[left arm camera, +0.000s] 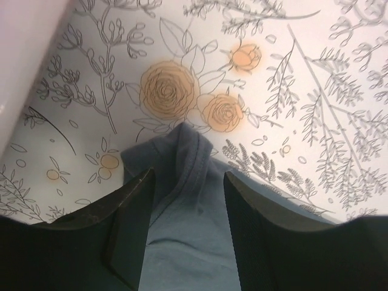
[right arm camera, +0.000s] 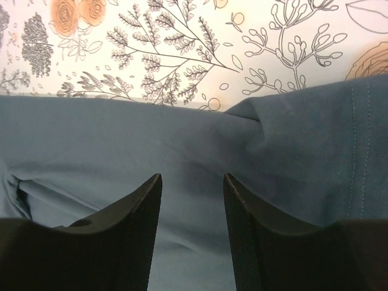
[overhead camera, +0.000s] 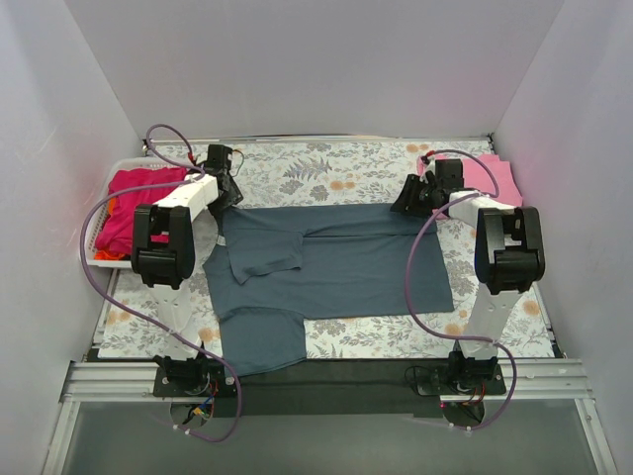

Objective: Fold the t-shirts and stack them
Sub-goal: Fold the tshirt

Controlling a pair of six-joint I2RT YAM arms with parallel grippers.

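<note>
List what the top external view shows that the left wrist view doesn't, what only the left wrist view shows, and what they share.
Only the top external view: the whole slate t-shirt spread out, the white basket holding the magenta t-shirt and orange-red t-shirt, the pink t-shirt at far right, and the right pincer. Only the left wrist view: a close look at a bunched corner of the slate shirt lying between open fingers. Both: the slate t-shirt, the floral table cover, the left pincer.

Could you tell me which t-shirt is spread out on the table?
The dark blue-grey t-shirt in the middle; the magenta t-shirt is bunched in the white basket, and the pink t-shirt lies compact at far right.
</note>
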